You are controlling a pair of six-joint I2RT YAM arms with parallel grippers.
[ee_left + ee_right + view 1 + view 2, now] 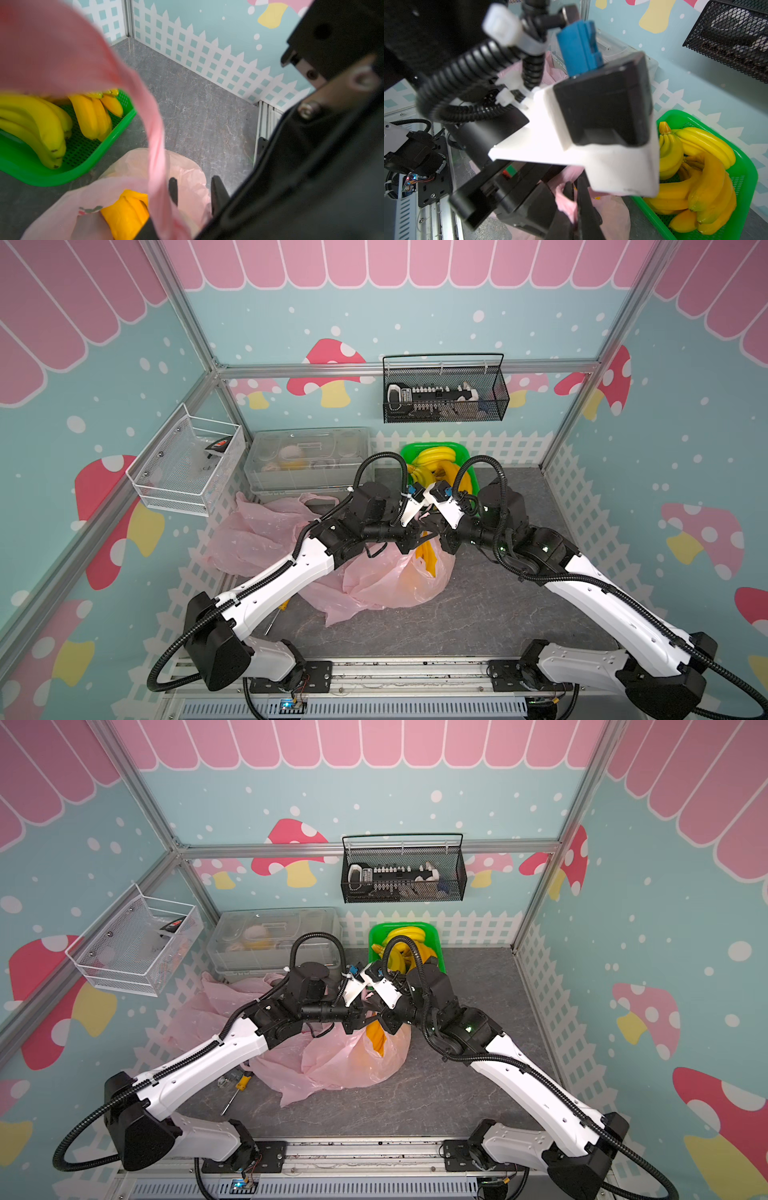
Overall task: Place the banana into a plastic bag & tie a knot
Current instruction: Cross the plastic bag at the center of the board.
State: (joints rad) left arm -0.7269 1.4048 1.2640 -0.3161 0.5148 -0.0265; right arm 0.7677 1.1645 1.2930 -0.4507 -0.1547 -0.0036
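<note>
Could easily lose the pink handle strip [153, 128] draped beside the left gripper [194, 193] through sloppy timing, or tip the banana [124, 209] out of the plastic bag [386, 585] just below it by yanking. Seeing spread fingers [173, 191] there, pinching nothing; tight clamp on bag film from the right gripper [575, 193]. Just beyond both: green basket [79, 176] holding more banana bunches [41, 124].

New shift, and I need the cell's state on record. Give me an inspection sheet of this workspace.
Surface: grey tabletop, no spills seen.
Job's things: bananas inside pink bag, no knot seen; more in green basket.
Clutter: spare bags, clear box, yellow-handled tool.
Grippers: left gripper open over the bag; right gripper shut on the bag's handle.
Cables: black conduits loop over both wrists.
Surroundings: black wire basket, white mesh basket on walls.
</note>
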